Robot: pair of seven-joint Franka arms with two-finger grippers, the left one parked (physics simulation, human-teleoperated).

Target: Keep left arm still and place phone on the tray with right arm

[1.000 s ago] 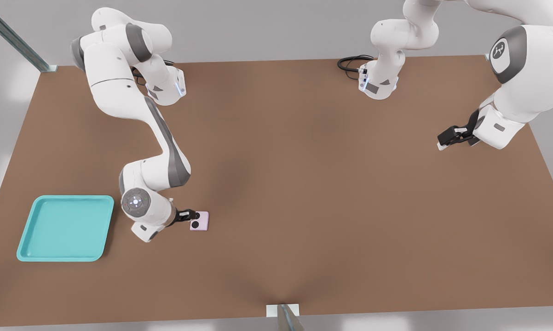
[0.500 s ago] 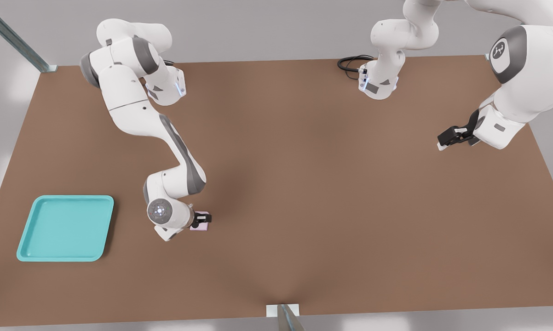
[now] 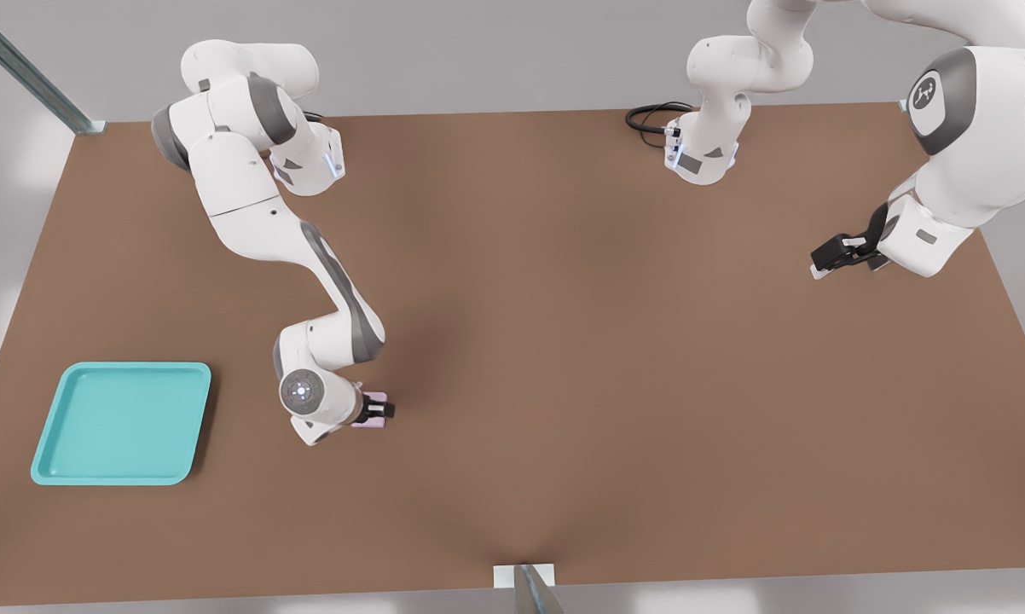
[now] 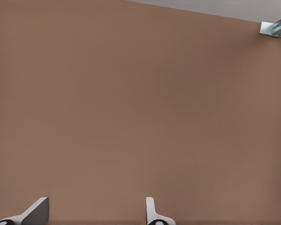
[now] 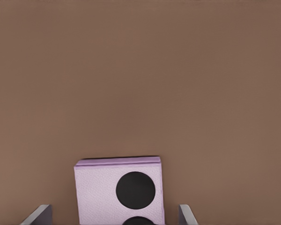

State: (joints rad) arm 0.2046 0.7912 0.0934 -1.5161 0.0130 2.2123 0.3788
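The phone [image 3: 377, 397], a small lilac-pink slab with black round lenses, lies flat on the brown table [image 3: 615, 358] left of centre in the front view. My right arm's gripper [image 3: 376, 411] hangs directly over it and hides most of it. In the right wrist view the phone [image 5: 100, 192] sits between the two fingertips [image 5: 40, 214], with a gap on each side, so the gripper [image 5: 113, 213] is open around it. The turquoise tray [image 3: 120, 422] lies on the table at the front view's left, apart from the phone, with nothing in it.
The parked arm [image 3: 956, 162] hangs over the table's far right in the front view. A black cable coil [image 3: 649, 116] lies at the back edge beside an arm base [image 3: 700, 153]. A metal bracket [image 3: 525, 584] sits at the near edge.
My right arm swung toward the front view's right, bringing the wrist and gripper from beside the phone to directly over it. The phone and tray have not moved.
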